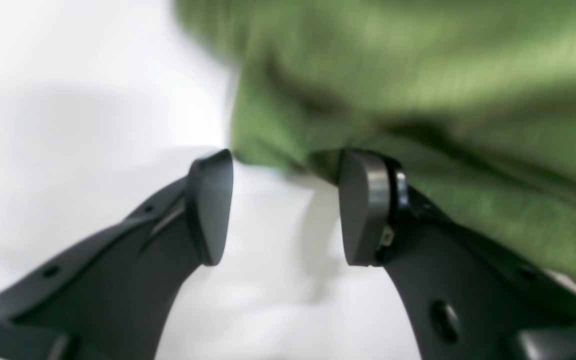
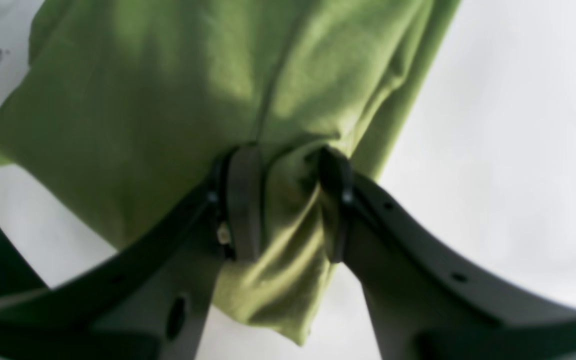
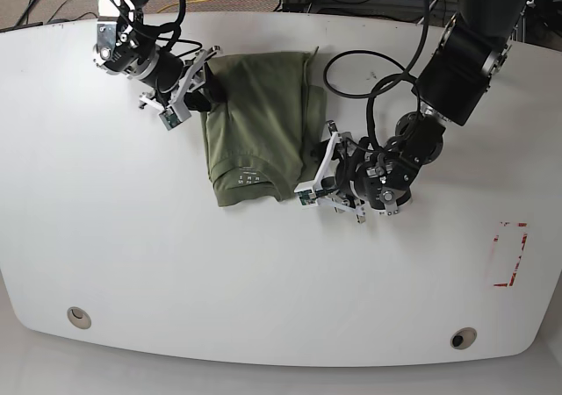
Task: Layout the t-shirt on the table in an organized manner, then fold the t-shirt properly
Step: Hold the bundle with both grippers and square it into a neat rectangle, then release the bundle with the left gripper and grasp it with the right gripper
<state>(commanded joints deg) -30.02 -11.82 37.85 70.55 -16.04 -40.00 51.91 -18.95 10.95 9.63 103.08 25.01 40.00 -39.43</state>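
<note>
Olive-green cotton fills the gap of the right gripper: its two dark fingers pinch a bunched fold of the t-shirt, with wrinkled cloth squeezed between the pads and a loose tail of fabric hanging below them toward the wrist. Beyond the fingertips the shirt spreads out in a broad, softly creased sheet, and white table shows on either side of it.

The left gripper stands spread, its pads well apart with only bare white tabletop between them. The shirt's edge lies just past the fingertips; the pad on the picture's right sits at or against the cloth, though the blur keeps me from telling whether it touches.

From the base view, the shirt lies as a folded, roughly rectangular bundle on the far middle of the table, between the two grippers. The right gripper holds its near right corner, and the left gripper rests beside its far left corner. A red tape rectangle lies well away, beyond the right arm.
</note>
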